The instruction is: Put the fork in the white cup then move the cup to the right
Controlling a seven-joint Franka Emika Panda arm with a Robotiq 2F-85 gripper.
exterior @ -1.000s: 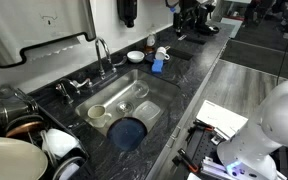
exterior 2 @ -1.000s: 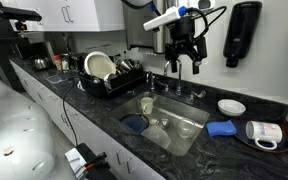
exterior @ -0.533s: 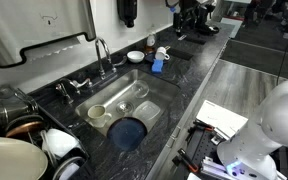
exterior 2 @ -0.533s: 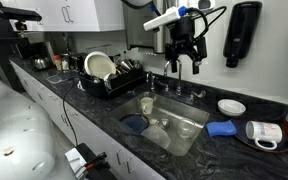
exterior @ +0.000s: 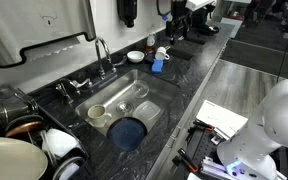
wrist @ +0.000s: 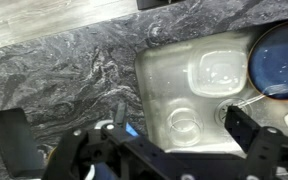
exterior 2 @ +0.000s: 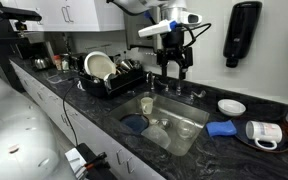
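The tool (exterior 2: pixel 174 70) hangs released, fingers spread wide and holding nothing, high over the back edge of the sink (exterior: pixel 134 82). The white cup (exterior: pixel 97 112) stands upright well below it in the basin, just beside the dark blue dish (exterior: pixel 130 132). The fork cannot be picked out for sure; a thin pale streak near the dish in the wrist view may be it. The faucet (exterior: pixel 102 52) appears to sit nearly under the tool, so a plain descent would likely strike it. Clear containers (wrist: pixel 219 70) crowd the basin below and could be nudged or mistaken for the cup. A fork lying flat on the sink floor may slip from the fingers, and dropping it in off-centre could tip so small a cup.
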